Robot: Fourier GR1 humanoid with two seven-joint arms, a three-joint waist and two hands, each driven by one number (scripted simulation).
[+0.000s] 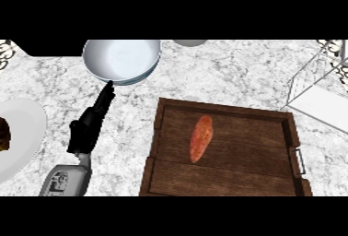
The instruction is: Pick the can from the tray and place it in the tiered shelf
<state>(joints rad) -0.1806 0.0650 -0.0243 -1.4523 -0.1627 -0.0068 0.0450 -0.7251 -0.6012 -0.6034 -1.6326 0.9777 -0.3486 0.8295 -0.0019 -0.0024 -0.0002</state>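
Left hand [87, 131]: matte black, blocky palm housing, slim tapering fingers [105, 97] ending in narrow tip. Short thumb stub on left side of palm. Thin grey wrist link joins hand to left forearm [66, 180]. Forearm shell: light grey, rounded casing, darker recessed panel with small markings near its end.

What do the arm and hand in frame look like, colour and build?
One arm shows, the left. The forearm is a light grey casing with darker recessed panels, narrowing to a slim grey wrist. The left hand is all black: a blocky palm with long, slim fingers. No cables are visible, but small markings are. The right arm and hand are out of view.
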